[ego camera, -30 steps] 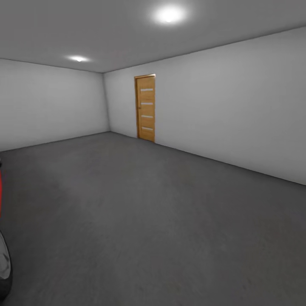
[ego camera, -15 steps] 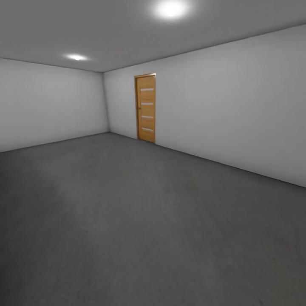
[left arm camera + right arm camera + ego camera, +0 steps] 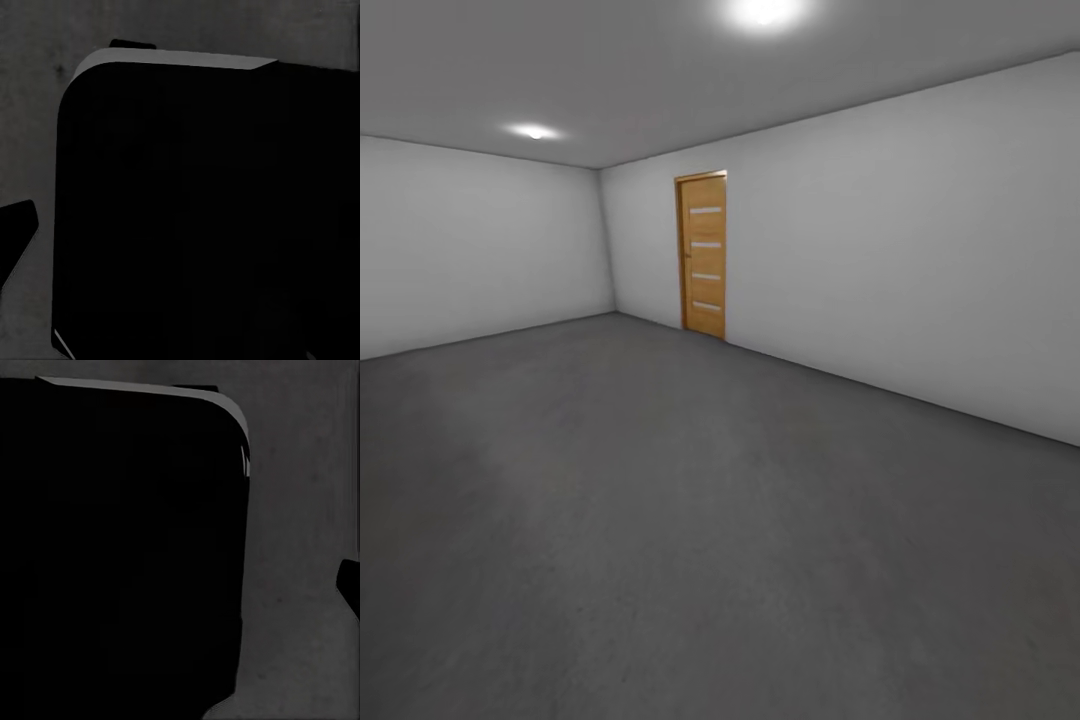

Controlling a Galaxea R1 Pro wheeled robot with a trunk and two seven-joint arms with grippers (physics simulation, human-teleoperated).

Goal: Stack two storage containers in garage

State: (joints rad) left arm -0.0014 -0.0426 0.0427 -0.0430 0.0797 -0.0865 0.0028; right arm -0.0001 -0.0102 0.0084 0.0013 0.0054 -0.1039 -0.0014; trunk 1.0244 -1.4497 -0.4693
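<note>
Here, hidden: a black body blocked both wrist views; gripper states could not be told.
Surroundings: grey floor, white walls, wooden door.

Place: the garage, a bare indoor room with no furniture on show in the head view.
Ground: the floor, a dark grey, rough, concrete-like surface running wall to wall; the same mottled grey shows in both wrist views beside a black rounded robot body part.
Walls: plain white painted walls, unmarked, meeting at a far corner.
Ceiling: flat grey ceiling with two round recessed lights.
Door: narrow orange-brown wooden door with four pale horizontal slits, set in the right-hand wall near the corner, closed.
</note>
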